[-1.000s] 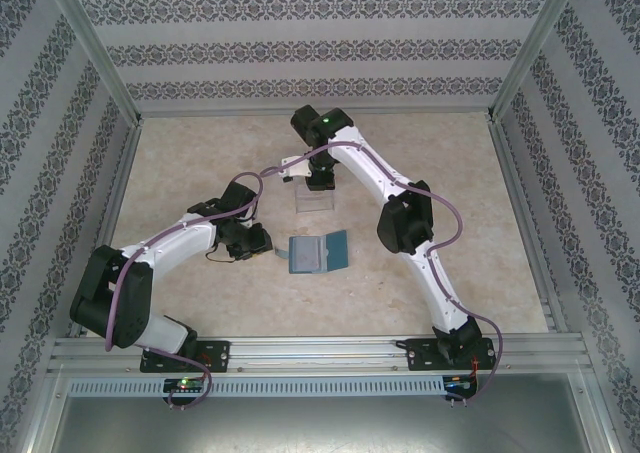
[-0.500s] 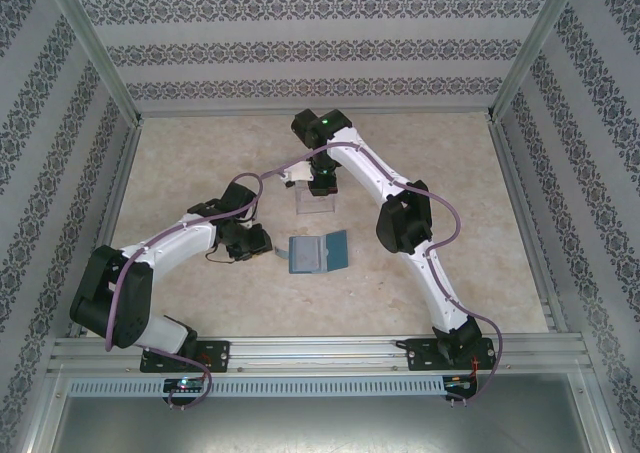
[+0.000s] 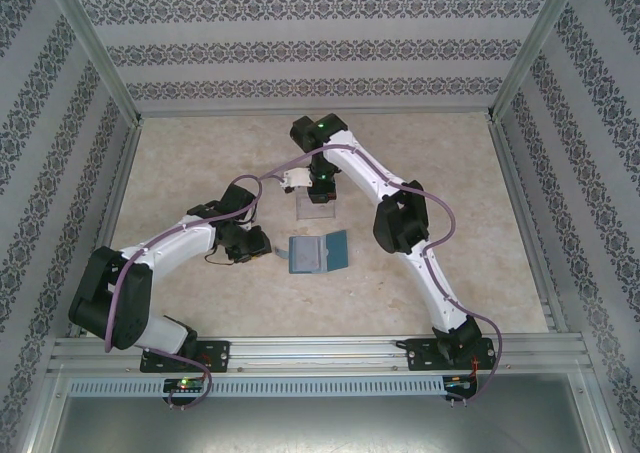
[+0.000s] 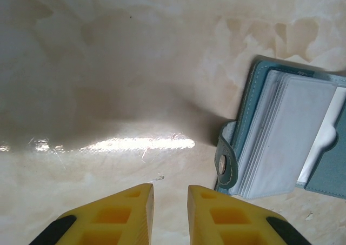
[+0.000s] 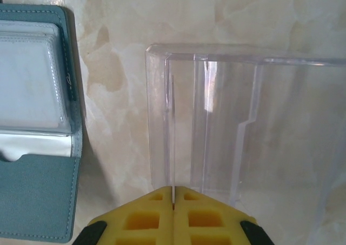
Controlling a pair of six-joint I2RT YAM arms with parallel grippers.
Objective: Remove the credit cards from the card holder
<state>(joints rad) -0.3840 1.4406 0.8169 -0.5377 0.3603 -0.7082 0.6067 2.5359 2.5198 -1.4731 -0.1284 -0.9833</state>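
Observation:
The teal card holder [image 3: 317, 254] lies open on the table, its clear inner pockets [image 4: 286, 142] facing up, and its right half also shows in the right wrist view [image 5: 32, 147]. My right gripper [image 3: 321, 187] [image 5: 173, 190] hangs over the clear tray, shut on a thin pale credit card [image 5: 173, 147] seen edge-on above the tray's left part. My left gripper [image 3: 266, 247] [image 4: 170, 193] sits low on the table just left of the holder's snap tab [image 4: 223, 164]. It is slightly open with nothing between its fingers.
A clear plastic tray [image 3: 316, 205] [image 5: 254, 126] stands just behind the holder. Patterned walls and metal rails [image 3: 120, 183] enclose the marbled table on three sides.
The right gripper has shifted a little nearer, over the clear tray, with the card in it. The left arm and the holder have not moved.

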